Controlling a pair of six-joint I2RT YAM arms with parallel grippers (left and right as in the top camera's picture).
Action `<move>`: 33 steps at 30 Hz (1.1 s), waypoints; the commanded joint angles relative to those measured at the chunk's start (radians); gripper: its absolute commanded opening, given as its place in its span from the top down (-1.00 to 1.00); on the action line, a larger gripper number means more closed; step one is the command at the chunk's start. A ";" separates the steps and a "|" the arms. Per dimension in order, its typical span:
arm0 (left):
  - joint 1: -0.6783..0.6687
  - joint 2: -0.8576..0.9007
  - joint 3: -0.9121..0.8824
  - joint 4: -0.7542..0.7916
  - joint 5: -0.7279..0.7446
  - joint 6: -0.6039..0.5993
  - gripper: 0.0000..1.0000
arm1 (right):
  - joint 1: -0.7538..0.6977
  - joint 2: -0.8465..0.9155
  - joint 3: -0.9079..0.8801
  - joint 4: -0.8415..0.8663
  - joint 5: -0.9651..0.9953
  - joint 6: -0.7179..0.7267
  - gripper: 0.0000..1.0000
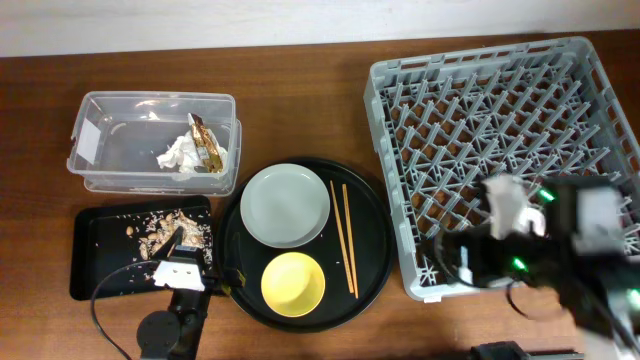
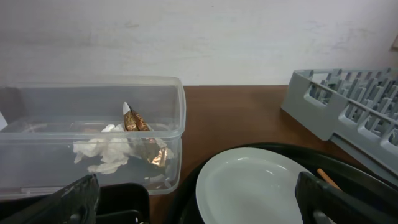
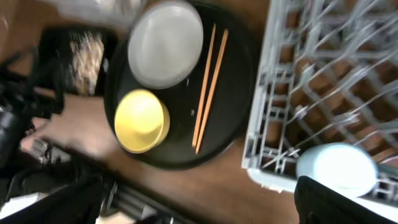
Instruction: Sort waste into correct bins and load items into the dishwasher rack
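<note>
The clear tub (image 1: 100, 120) holds crumpled white tissue (image 1: 180, 157) and the gold-and-brown foil wrapper (image 1: 208, 143); both also show in the left wrist view, tissue (image 2: 102, 152) and wrapper (image 2: 134, 120). Brown food scraps (image 1: 160, 228) lie in the shallow black tray (image 1: 90, 280). The grey plate (image 1: 285, 205), yellow bowl (image 1: 293, 284) and chopsticks (image 1: 344, 236) sit on the round black tray (image 1: 375, 240). The light-blue cup (image 3: 336, 168) stands in the near corner of the dishwasher rack (image 1: 500, 100). My left gripper (image 1: 185, 272) is open and empty by the shallow tray. My right gripper (image 1: 465, 262) is open above the rack's corner. The pink cup is out of view.
The round black tray lies between the shallow tray and the rack. The tub's wall (image 2: 93, 106) stands just ahead of my left gripper (image 2: 199, 208), with the plate (image 2: 249, 186) below it. A cable (image 1: 100, 310) loops at the front left. My right arm is blurred.
</note>
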 commanded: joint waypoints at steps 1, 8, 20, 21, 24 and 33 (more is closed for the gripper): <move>0.005 -0.010 -0.007 0.002 0.007 0.013 -0.99 | 0.129 0.147 0.001 0.007 0.095 0.139 -1.00; 0.005 -0.010 -0.007 0.002 0.007 0.013 -0.99 | 0.398 0.436 0.000 0.148 0.205 0.306 -0.57; 0.005 -0.010 -0.007 0.002 0.007 0.013 -0.99 | 0.596 0.827 0.000 0.404 0.401 0.502 -0.12; 0.005 -0.010 -0.007 0.002 0.007 0.013 -0.99 | 0.593 0.841 0.000 0.414 0.401 0.502 -0.10; 0.005 -0.010 -0.007 0.002 0.007 0.013 -0.99 | 0.592 0.904 0.000 0.449 0.399 0.500 -0.08; 0.005 -0.010 -0.007 0.002 0.007 0.013 -0.99 | 0.599 1.050 0.000 0.480 0.393 0.490 0.22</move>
